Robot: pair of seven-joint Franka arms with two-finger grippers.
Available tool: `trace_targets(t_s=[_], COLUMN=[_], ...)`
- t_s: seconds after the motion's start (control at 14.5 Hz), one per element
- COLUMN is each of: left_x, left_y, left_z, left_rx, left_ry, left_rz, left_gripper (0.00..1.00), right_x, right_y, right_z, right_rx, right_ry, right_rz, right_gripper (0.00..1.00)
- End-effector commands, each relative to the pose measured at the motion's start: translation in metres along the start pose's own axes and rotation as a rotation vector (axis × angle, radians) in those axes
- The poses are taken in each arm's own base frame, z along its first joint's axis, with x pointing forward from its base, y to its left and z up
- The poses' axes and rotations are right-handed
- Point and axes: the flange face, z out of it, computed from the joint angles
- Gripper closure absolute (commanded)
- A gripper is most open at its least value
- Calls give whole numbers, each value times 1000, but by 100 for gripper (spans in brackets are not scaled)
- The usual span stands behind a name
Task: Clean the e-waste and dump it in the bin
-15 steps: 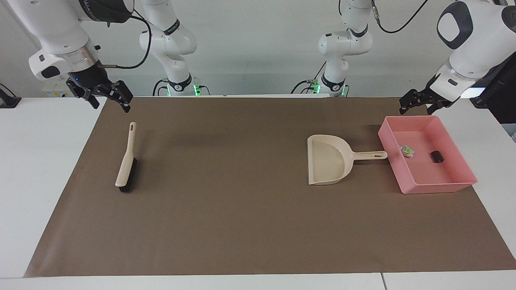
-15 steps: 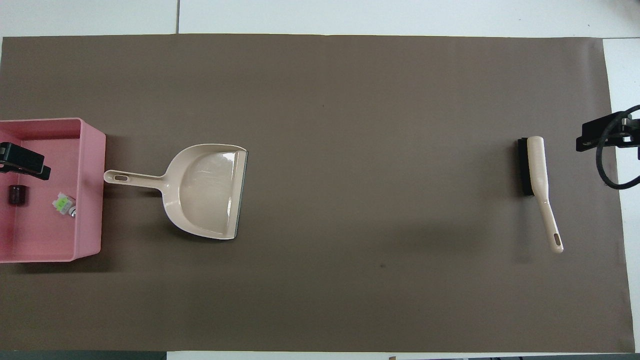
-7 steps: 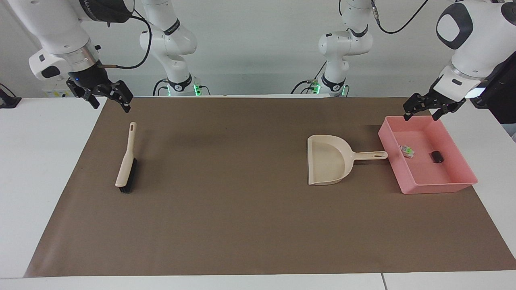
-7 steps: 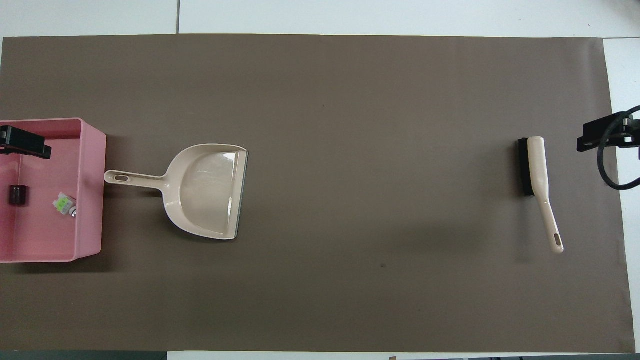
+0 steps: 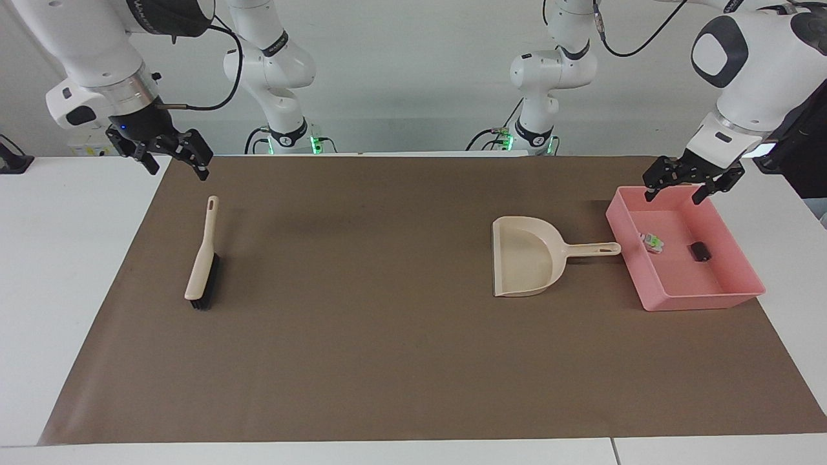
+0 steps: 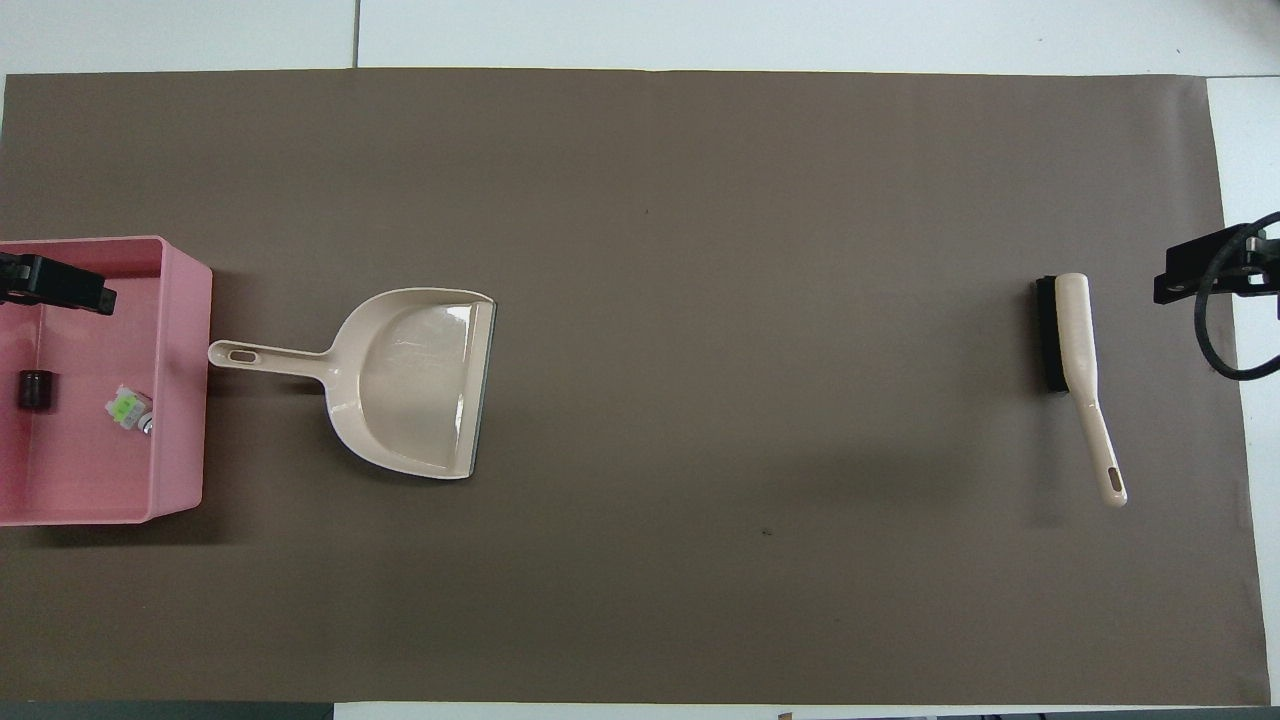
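A brown mat [image 5: 387, 336] covers the white table [image 5: 71, 258]. The right gripper [image 5: 173, 155] hangs over the mat's edge at the right arm's end, jaws spread wide and holding nothing. The left gripper [image 5: 686, 184] hangs over the half of the pink bin [image 5: 701, 300] away from the robots, jaws also wide and holding nothing. At the right arm's end lies a beige brush [image 5: 203, 258], on its side, bristles toward the dustpan. At the left arm's end the bin holds the 2 pieces of e-waste: the white piece [image 5: 652, 242] and the black block [image 5: 698, 250], apart from each other. A beige dustpan [image 5: 526, 256] lies beside the bin, its handle tip just at the bin's wall.
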Motion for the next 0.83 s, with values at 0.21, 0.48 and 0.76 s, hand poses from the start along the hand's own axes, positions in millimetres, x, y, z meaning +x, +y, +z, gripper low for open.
trace_targets(t_s=[0.21,0.48,0.76], left_x=[-4,-6,-9], left_y=[3,4,5], left_z=[3,3,8], left_rx=[-9,-10,-13], left_ry=[12,11,2], left_rz=[15,17,15], left_gripper=[0,0,0], right_x=[-7,-7,-7], right_y=[3,2,2], right_z=[-1,-1,-1], right_rx=[17,16,17], right_ry=[-3,-1,-3], right_rz=[-11,-12,-12], right_gripper=[0,0,0])
